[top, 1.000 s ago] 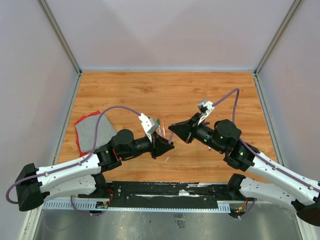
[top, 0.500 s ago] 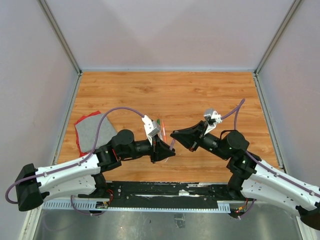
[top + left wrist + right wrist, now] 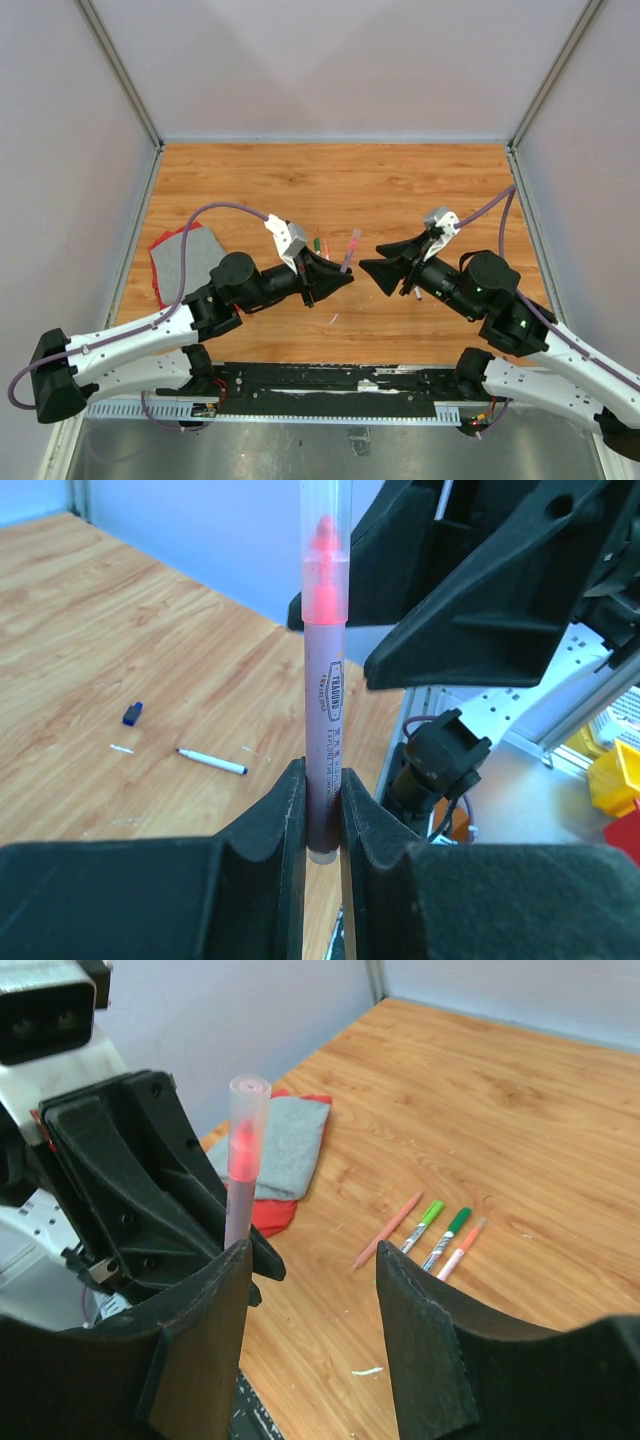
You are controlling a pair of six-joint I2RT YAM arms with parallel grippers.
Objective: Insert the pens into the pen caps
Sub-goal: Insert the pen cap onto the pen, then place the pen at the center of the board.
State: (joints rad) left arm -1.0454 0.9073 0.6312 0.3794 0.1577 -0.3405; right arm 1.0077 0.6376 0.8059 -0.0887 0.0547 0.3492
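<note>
The left end effector (image 3: 345, 278) is closed narrowly on a pink pen (image 3: 350, 250), gripping the lower end of its barrel. In the left wrist view the pen (image 3: 325, 680) stands upright between the two fingers (image 3: 280, 820). A clear cap (image 3: 326, 520) covers its pink tip.

The right end effector (image 3: 378, 268) faces it from just beside, its jaws standing wide with nothing between them. In the right wrist view, the pink pen (image 3: 240, 1160) rises close to the inner side of the left-hand finger (image 3: 200, 1350); whether it touches I cannot tell.

Both arms hover over the near middle of the wooden table (image 3: 400, 190). Four more pens (image 3: 435, 1232) lie side by side on the table beyond the arms, with green and orange ends. A white pen (image 3: 212, 762) and a small blue cap (image 3: 132, 714) lie apart on the table. A grey cloth (image 3: 185, 262) lies at the left edge.
</note>
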